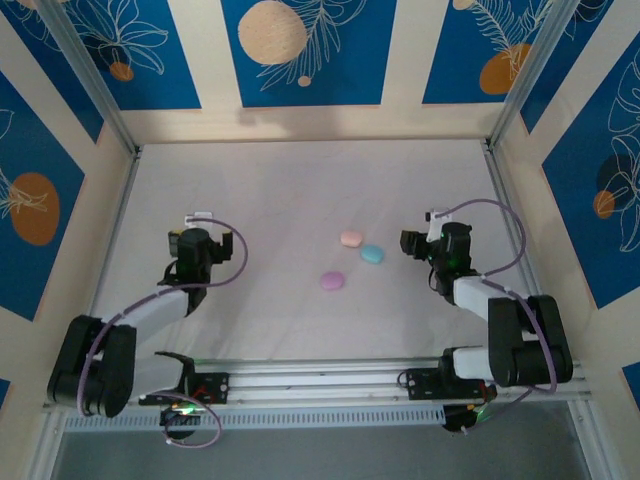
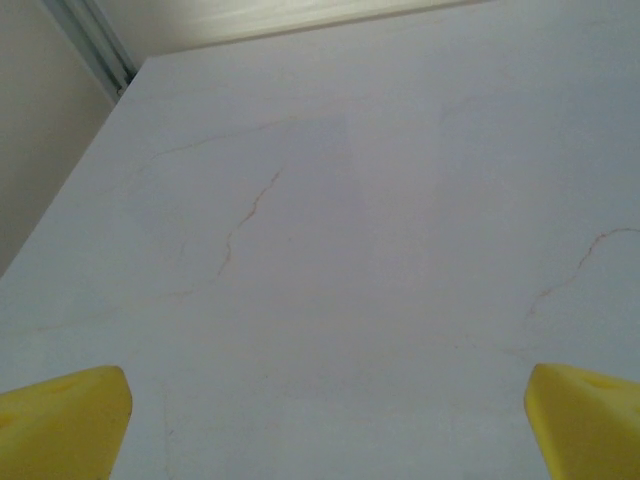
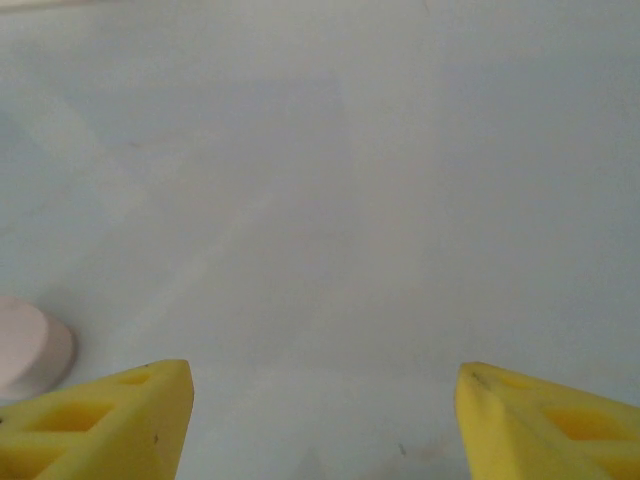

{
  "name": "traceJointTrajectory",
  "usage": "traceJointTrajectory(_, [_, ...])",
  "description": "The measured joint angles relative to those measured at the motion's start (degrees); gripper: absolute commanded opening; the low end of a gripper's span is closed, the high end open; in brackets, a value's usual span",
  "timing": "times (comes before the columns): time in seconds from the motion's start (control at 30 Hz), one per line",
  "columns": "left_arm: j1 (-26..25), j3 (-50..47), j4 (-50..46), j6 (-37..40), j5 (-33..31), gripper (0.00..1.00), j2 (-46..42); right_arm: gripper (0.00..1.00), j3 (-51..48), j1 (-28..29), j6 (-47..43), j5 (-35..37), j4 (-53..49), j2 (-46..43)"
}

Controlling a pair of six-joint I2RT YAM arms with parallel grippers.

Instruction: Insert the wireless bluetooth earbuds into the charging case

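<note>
**Both grippers open, cases lying between them**

The left gripper and right gripper each have their yellow fingers spread wide and hold nothing. Three smooth, rounded oval cases lie on the pale matte table. The pink case is just left of the right gripper, the blue case is just beside it, and the purple case is nearer the bases. All three sit well to the right of the left gripper. The earbuds are too small to make out. They are probably light, hard, slippery and apt to roll, so each wants a gentle pinch across its middle.
</note>
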Motion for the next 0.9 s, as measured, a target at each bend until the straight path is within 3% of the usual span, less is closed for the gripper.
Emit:
traceJointTrajectory(0.17, [2.1,-3.9,12.2,2.8,3.0,1.0,7.6,0.71,-3.7,-0.1,-2.7,-4.3,15.7,8.3])
traceJointTrajectory(0.33, [5.9,-5.7,27.6,3.1,7.3,1.0,17.0,0.74,-1.7,-1.0,-2.2,-3.9,14.4,10.5])
traceJointTrajectory(0.4, [6.7,-6.1,27.6,2.9,8.4,1.0,17.9,0.75,-0.2,-1.7,-1.5,-3.0,14.6,10.5])
traceJointTrajectory(0.43, [6.9,-5.9,27.8,2.7,8.7,1.0,17.9,0.99,0.2,-1.7,-1.2,-2.5,14.7,10.5])
traceJointTrajectory(0.9, [7.8,-2.9,26.7,2.2,11.4,1.0,17.9,0.99,0.5,-1.4,-0.3,1.6,14.6,10.5])
